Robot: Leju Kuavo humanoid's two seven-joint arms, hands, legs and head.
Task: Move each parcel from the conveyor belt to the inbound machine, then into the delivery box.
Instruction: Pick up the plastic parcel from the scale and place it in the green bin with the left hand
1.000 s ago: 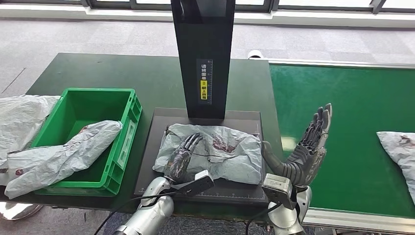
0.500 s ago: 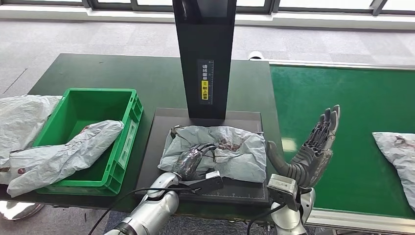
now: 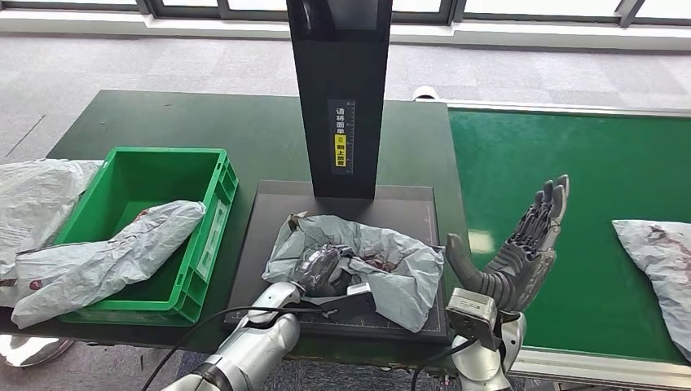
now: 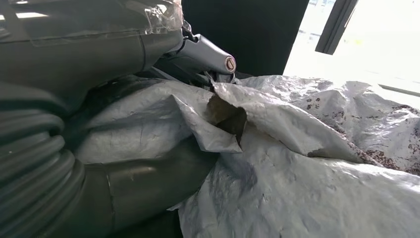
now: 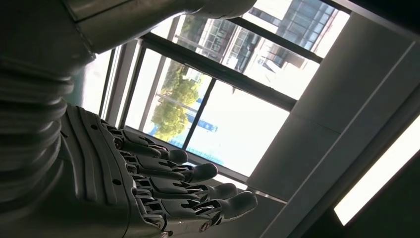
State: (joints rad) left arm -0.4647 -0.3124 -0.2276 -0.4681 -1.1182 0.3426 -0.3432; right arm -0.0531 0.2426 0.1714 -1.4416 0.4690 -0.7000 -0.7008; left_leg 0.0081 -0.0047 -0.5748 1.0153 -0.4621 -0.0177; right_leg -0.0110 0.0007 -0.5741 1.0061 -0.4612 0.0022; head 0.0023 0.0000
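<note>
On the machine's [image 3: 261, 244] black plate, near its upright column, lies a crumpled grey parcel [image 3: 383, 261]. The left hand [image 3: 322, 270] has its fingers clenched into the wrap, bunching it; the wrist view shows film folded over the thumb, though the grip's depth is hard to judge. The right hand [image 3: 521, 248] is raised by the green belt [image 3: 570, 163], fingers released and apart. Left, the bin [image 3: 208, 228] holds another parcel [image 3: 106, 261]; a third [image 3: 660, 261] lies far right on the belt.
</note>
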